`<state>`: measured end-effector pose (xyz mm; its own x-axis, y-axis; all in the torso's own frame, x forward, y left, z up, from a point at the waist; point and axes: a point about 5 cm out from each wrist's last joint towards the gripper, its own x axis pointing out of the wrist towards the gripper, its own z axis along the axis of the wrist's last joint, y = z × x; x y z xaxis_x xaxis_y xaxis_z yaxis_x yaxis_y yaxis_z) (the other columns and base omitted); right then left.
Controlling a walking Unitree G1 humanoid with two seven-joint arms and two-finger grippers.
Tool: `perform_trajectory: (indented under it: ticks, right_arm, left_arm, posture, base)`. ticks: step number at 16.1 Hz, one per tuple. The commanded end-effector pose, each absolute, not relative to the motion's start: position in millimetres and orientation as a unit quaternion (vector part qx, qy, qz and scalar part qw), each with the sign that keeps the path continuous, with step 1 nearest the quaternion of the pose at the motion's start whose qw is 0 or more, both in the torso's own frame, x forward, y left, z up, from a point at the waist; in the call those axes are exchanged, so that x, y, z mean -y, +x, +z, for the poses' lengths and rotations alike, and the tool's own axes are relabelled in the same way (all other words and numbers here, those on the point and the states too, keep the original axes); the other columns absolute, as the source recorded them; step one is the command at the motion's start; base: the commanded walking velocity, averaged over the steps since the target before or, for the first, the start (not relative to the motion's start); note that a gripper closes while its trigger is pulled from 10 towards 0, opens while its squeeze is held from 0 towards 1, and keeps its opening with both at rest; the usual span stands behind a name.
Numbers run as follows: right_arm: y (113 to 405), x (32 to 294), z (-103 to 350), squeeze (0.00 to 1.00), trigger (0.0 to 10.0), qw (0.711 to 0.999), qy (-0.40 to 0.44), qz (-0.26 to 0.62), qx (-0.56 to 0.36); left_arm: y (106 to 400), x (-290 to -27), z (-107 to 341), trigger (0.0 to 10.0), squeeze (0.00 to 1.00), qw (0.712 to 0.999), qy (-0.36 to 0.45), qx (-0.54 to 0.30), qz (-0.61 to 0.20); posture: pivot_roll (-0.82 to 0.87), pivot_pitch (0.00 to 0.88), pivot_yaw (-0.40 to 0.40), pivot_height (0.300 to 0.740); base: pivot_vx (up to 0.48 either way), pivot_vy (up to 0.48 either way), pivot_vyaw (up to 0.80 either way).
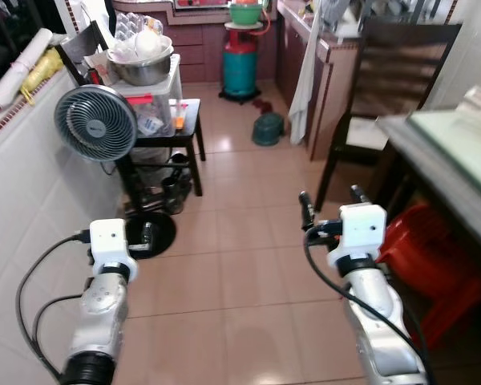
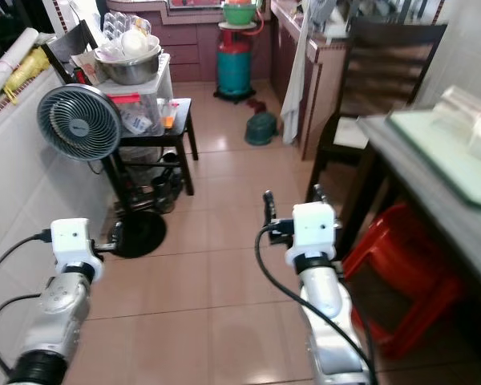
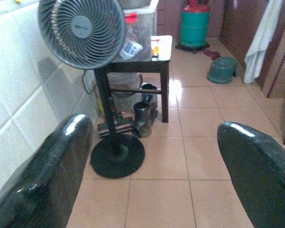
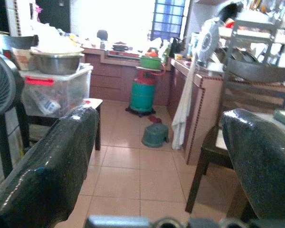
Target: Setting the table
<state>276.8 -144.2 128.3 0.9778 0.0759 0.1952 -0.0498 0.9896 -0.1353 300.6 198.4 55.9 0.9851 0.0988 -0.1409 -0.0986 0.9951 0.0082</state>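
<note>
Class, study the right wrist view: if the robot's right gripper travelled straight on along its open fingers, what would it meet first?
Probably the gas cylinder first; the right gripper points above the floor and the small green stool, though depth is unclear.

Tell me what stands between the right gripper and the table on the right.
Nothing visible does. The right gripper, fingers open and empty, hangs over bare floor just left of the table. The red stool sits beneath the table, and the dark chair stands farther back.
</note>
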Motion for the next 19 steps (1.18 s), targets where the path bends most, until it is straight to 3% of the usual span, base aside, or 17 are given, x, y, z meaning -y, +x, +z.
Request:
perform_trajectory:
  ticks: [1, 13, 15, 19]
  right_arm:
    - [277.9, 144.6, 129.2, 0.00, 10.0, 0.993, -0.060, 0.029, 0.102]
    - [278.7, 142.2, 126.0, 0.00, 10.0, 0.993, -0.058, 0.033, 0.101]
    - [279.7, 143.2, 120.9, 0.00, 10.0, 0.993, -0.058, 0.032, 0.094]
    - [284.5, 147.2, 97.7, 0.00, 10.0, 0.996, -0.071, 0.029, 0.056]
  left_arm:
    - [304.0, -198.7, 60.0, 10.0, 0.00, 0.997, 0.010, -0.065, 0.044]
    - [304.9, -199.5, 59.2, 10.0, 0.00, 0.997, 0.016, -0.065, 0.040]
    - [304.7, -194.5, 55.3, 10.0, 0.00, 0.997, 0.011, -0.073, 0.026]
    - [289.6, -182.7, 15.7, 10.0, 0.00, 0.986, -0.012, -0.165, -0.031]
  posture:
    - [0.01, 0.000, 0.031, 0.740]
    - [0.01, 0.000, 0.039, 0.740]
    - [0.01, 0.000, 0.041, 0.740]
    - [0.02, 0.000, 0.028, 0.740]
  base:
    - [0.000, 0.390, 0.00]
    - [0.000, 0.394, 0.34]
    - [0.000, 0.000, 0.00]
    - [0.000, 0.000, 0.00]
